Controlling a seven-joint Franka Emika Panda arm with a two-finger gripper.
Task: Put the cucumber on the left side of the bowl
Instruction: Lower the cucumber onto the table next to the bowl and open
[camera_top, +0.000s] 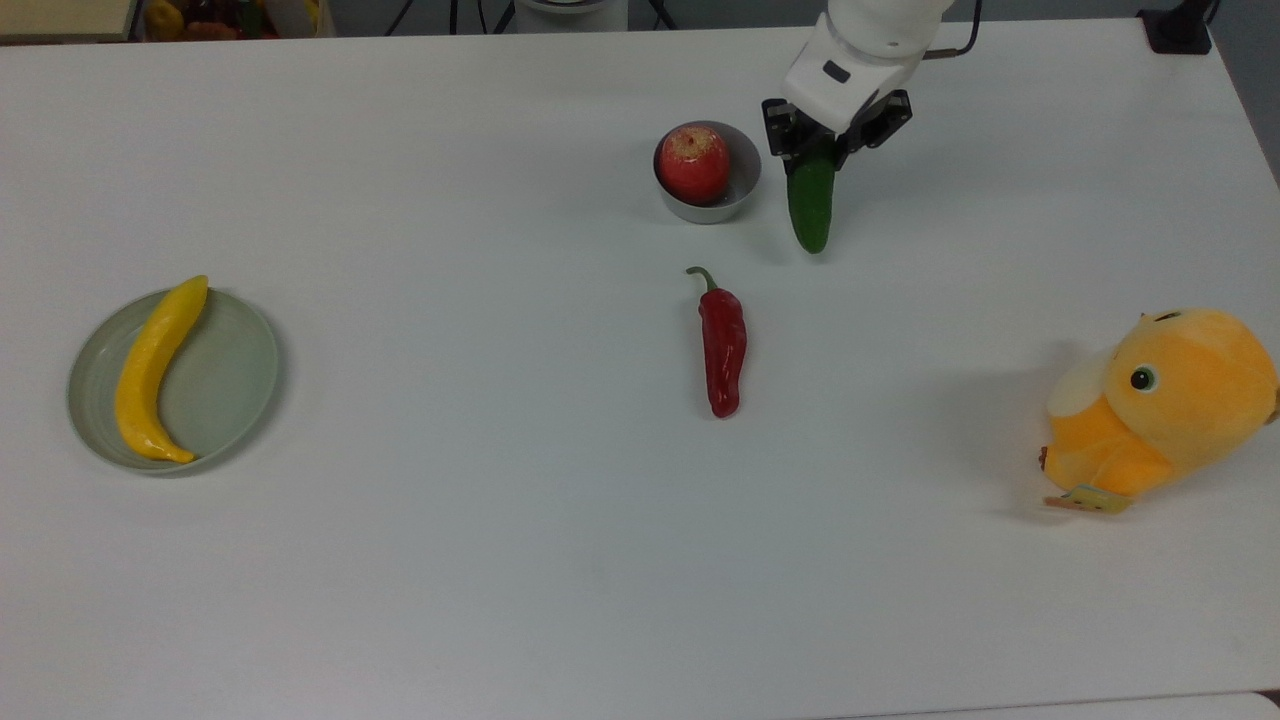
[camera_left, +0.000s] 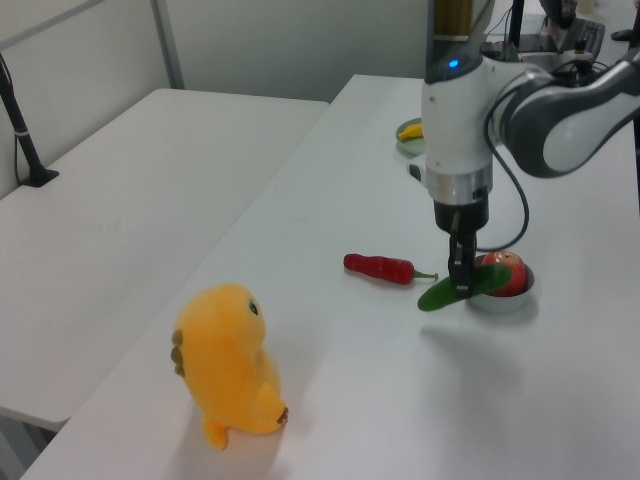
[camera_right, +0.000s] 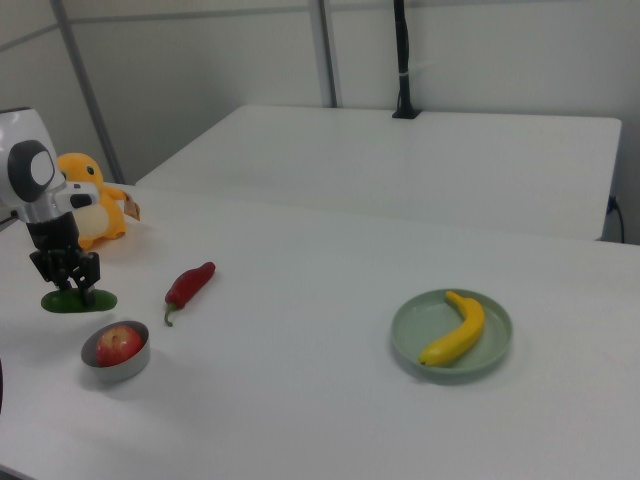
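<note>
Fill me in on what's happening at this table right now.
The robot arm's gripper is shut on the cucumber, holding it beside the bowl, on the top view's right of it. The bowl holds a red apple. A red chili pepper lies on the table nearby; a banana rests on a green plate, and an orange plush toy sits far off.

Glossy smooth cucumber (camera_top: 810, 205), grey metal bowl (camera_top: 738, 197), fuzzy plush toy (camera_top: 1165, 405)
</note>
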